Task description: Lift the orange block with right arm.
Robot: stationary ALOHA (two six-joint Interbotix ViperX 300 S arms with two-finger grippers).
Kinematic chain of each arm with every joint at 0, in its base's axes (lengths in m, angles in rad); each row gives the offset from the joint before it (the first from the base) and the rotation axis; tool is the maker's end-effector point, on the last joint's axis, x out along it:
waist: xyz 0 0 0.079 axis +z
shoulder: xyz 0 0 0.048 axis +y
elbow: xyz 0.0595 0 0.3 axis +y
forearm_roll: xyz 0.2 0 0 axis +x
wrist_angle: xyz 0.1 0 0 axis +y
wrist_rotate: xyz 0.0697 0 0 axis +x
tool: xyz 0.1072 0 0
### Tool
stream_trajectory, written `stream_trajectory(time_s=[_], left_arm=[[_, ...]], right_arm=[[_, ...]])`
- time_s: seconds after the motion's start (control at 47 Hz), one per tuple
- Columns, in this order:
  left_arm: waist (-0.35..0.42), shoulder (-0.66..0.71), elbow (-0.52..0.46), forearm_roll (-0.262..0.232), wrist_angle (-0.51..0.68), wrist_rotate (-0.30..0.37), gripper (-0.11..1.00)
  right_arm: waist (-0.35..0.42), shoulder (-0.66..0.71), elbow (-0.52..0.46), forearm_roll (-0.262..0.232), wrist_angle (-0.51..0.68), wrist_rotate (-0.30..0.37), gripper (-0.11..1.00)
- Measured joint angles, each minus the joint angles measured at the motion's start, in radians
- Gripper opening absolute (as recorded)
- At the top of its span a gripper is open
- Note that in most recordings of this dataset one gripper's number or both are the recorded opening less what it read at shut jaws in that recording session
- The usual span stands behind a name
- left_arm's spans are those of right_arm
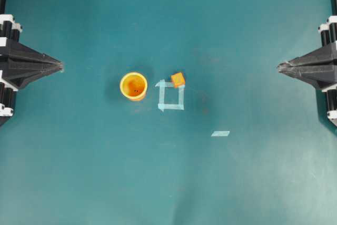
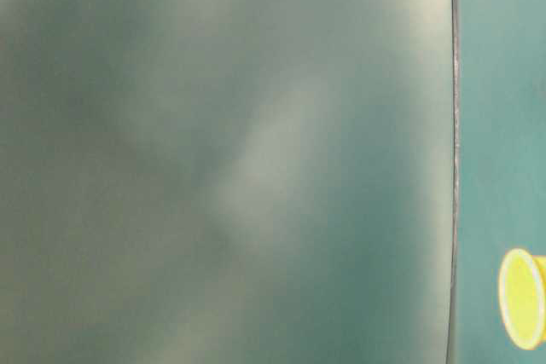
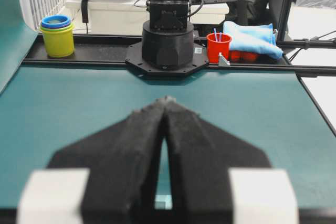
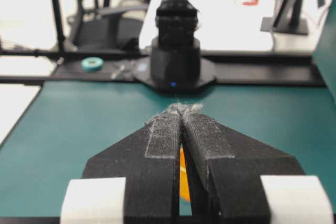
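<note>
Worktop (image 1: pixel 79 172) scene, left to right: left end effector (image 1: pixel 60 66) closed and parked; cup (image 1: pixel 133 86); orange block (image 1: pixel 178 79) on the tape square's (image 1: pixel 171 97) corner; right end effector (image 1: pixel 279 67) closed, well apart. Nothing started — the right arm must open, reach over and descend.

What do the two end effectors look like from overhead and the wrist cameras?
Both are matte black wedges tapering to a point, with white bands behind. The left end effector sits at the left edge, the right end effector at the right. Up close, the right end effector's fingers carry grey fuzz at the tips.
</note>
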Motion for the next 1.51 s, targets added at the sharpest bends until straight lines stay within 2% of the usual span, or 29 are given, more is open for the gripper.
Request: stream_trajectory(time_s=[0.085, 0.234, 0.404, 0.574, 0.659, 0.914, 0.978, 1.106, 1.51], left_arm=[[0.000, 0.003, -0.009, 0.002, 0.012, 0.000, 0.00], [0.000, 0.003, -0.020, 0.003, 0.028, 0.000, 0.00], [0.002, 0.005, -0.020, 0.003, 0.032, 0.000, 0.00], [0.002, 0.005, -0.020, 0.003, 0.032, 0.000, 0.00], [0.002, 0.005, -0.020, 0.003, 0.032, 0.000, 0.00], [0.000, 0.005, -0.020, 0.003, 0.040, 0.000, 0.00], [0.002, 0.005, -0.020, 0.005, 0.049, 0.000, 0.00], [0.000, 0.005, -0.020, 0.005, 0.060, 0.000, 0.00], [0.000, 0.005, -0.020, 0.005, 0.063, 0.000, 0.00]], right_arm=[[-0.003, 0.003, -0.003, 0.002, 0.011, 0.000, 0.00], [-0.015, 0.031, -0.055, 0.003, 0.101, 0.000, 0.00], [-0.026, 0.094, -0.121, 0.002, 0.207, -0.003, 0.00], [-0.026, 0.169, -0.167, 0.002, 0.250, -0.005, 0.02], [-0.026, 0.204, -0.186, 0.002, 0.253, -0.006, 0.07], [-0.043, 0.301, -0.239, 0.000, 0.255, -0.011, 0.39], [-0.051, 0.324, -0.249, 0.002, 0.255, -0.011, 0.45], [-0.066, 0.370, -0.273, 0.000, 0.255, -0.011, 0.51], [-0.094, 0.543, -0.357, 0.000, 0.258, -0.012, 0.63]])
